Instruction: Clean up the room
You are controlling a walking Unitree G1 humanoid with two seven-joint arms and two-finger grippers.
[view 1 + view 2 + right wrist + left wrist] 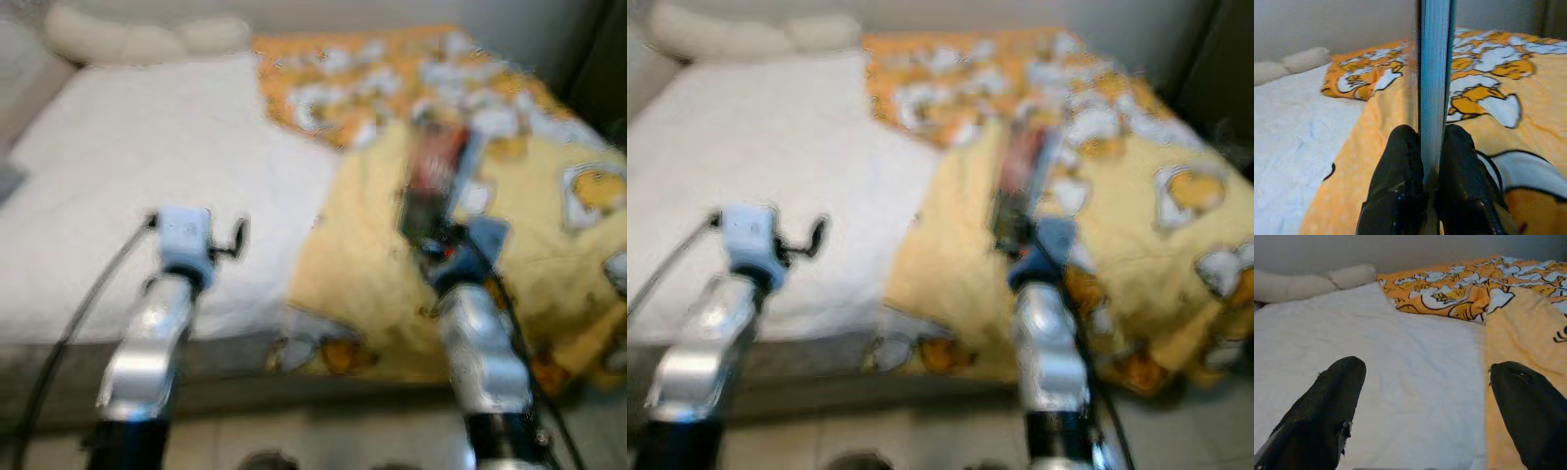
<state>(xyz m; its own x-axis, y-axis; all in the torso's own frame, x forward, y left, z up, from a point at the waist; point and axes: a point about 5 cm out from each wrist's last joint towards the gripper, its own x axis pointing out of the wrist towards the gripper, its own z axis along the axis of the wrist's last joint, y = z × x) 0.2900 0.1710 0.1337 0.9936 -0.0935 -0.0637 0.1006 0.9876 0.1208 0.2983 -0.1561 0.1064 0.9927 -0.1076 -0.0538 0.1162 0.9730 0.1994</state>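
Note:
My right gripper (1431, 134) is shut on a thin book (1435, 73), clamped edge-on between the two black fingers. In the left eye view the book (436, 166) shows a red and dark cover and is held up over the yellow cartoon-print blanket (509, 225). My left gripper (1426, 367) is open with nothing between its fingers. It hovers well above the white sheet (1415, 362), near the blanket's edge. The eye views are blurred.
The bed's near edge (245, 362) runs just ahead of both arms, with pale floor below it. Cream pillows (127, 34) lie along the far left by the wall. The blanket's orange patterned part (372, 69) is bunched at the far middle.

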